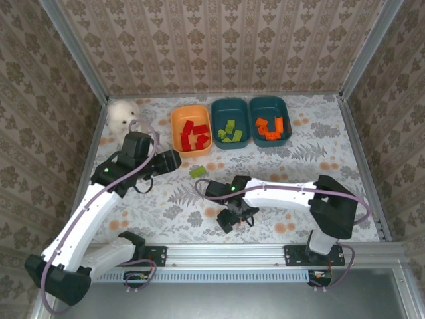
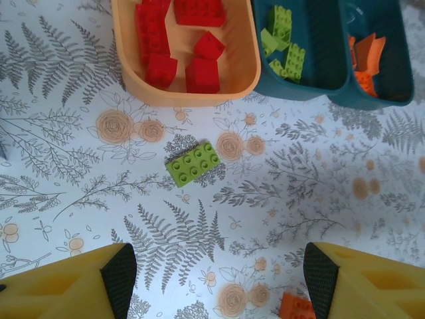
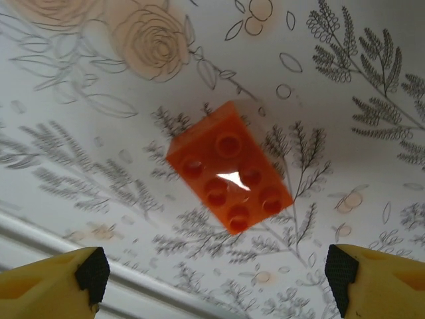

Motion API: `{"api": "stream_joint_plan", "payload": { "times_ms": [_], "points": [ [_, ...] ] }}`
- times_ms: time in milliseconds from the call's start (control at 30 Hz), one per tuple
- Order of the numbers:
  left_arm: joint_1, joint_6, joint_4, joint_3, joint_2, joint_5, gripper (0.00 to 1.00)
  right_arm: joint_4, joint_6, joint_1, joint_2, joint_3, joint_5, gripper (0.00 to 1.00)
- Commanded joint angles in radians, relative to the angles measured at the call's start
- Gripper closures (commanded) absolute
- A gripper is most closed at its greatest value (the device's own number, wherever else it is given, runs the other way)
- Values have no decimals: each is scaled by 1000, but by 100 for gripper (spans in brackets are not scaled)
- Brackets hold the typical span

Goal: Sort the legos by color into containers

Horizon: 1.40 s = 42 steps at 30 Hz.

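1. The right gripper point(image 3: 216, 272) is hanging wide open and gripping nothing. The orange brick point(image 3: 229, 176) is lying studs-up on the tabletop point(image 1: 319, 153) close to its near edge, just ahead of the gap between the fingertips.
2. The brick's long axis is running diagonally in the wrist view, upper left to lower right, so it is sitting askew to the line between the fingers. A wrist turn is probably going to be needed before closing.
3. The left gripper point(image 2: 216, 279) is also gaping empty and facing the lime green brick point(image 2: 193, 162), which is resting just in front of the orange tub point(image 2: 192, 96).
4. The right arm is sitting nearer the orange brick and the left nearer the green one. The right-hand teal tub point(image 1: 269, 107), holding orange bricks, is waiting at the far edge.
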Motion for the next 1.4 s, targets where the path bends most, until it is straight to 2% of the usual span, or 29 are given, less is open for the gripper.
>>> {"api": "stream_joint_plan", "payload": {
  "times_ms": [0,133,400,933,1033,1167,1233,1367],
  "points": [
    [8,-35,-59,-6,-45,-60,30,-63,-76,7,55,43,103,12],
    [8,-63,-84,-12,-108,-97,30,-45,-104,-6,105,59,118,13],
    [7,-81,-116,-4,-134,-102,30,24,-124,-76,129,43,29,35],
    [-3,-92,-73,-12,-98,-86,32,89,-98,-122,151,-20,-63,51],
    [-7,-93,-63,-17,-91,-84,32,99,-89,-123,159,-31,-60,54],
    [-10,-92,-51,-16,-78,-81,32,101,-76,-122,156,-26,-36,65],
    [-12,-91,-46,-14,-72,-79,33,97,-69,-122,128,-17,-10,71],
    [-16,-83,-18,-15,-51,-49,33,41,-56,-149,40,43,42,75]
  ]
}}
